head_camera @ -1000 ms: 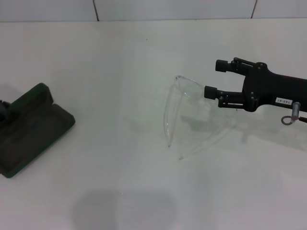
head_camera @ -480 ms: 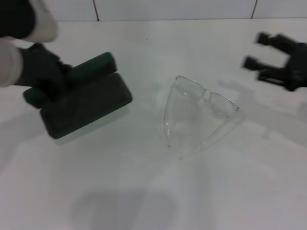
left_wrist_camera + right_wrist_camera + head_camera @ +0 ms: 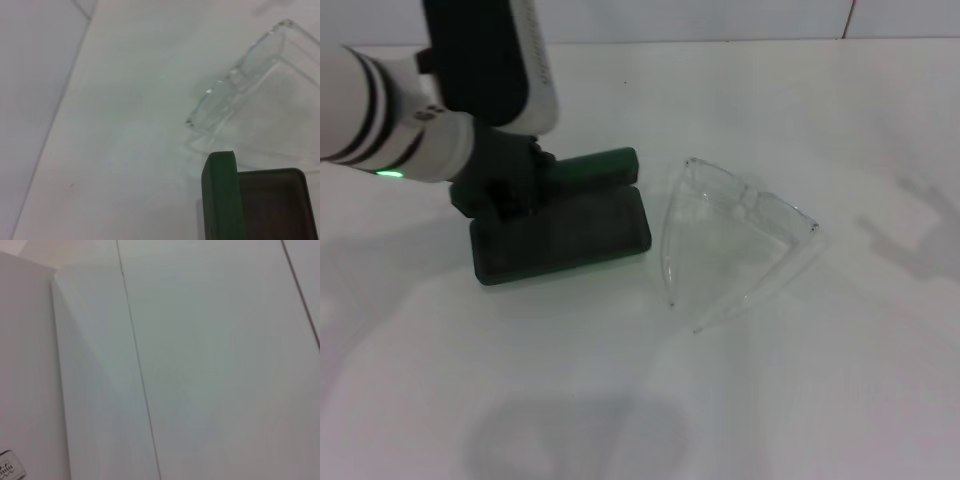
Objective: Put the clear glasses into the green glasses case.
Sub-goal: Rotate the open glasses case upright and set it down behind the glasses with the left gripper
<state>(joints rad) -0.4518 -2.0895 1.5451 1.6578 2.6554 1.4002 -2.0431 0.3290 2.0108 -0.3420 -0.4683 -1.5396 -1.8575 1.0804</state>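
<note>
- Green plastic anchors the scene: the green glasses case (image 3: 563, 225) is held open above the white table (image 3: 800, 400), its dark lined tray facing up and its lid raised along the far edge.
- At the case's left end, the left gripper (image 3: 505, 190) reaches down from the white-sleeved left arm (image 3: 410, 110); its fingers are still clenched on the case.
- Just beside the case's right end, apart from it by a thin strip of table, rest the clear glasses (image 3: 735, 240), arms unfolded and spread toward the near edge, untouched by either gripper.
- From the left wrist view, the case's green lid edge (image 3: 220, 195) and lined interior show close by, with the glasses' curved lens (image 3: 240, 80) just beyond, which suggests the case is being set near the glasses to shorten the transfer.
- Away from the case entirely, the right gripper is out of sight; its wrist camera shows only pale panelled surface.
- By these pictures the glasses are not yet in the case; their spread arms will likely need folding or careful alignment to fit the tray.
</note>
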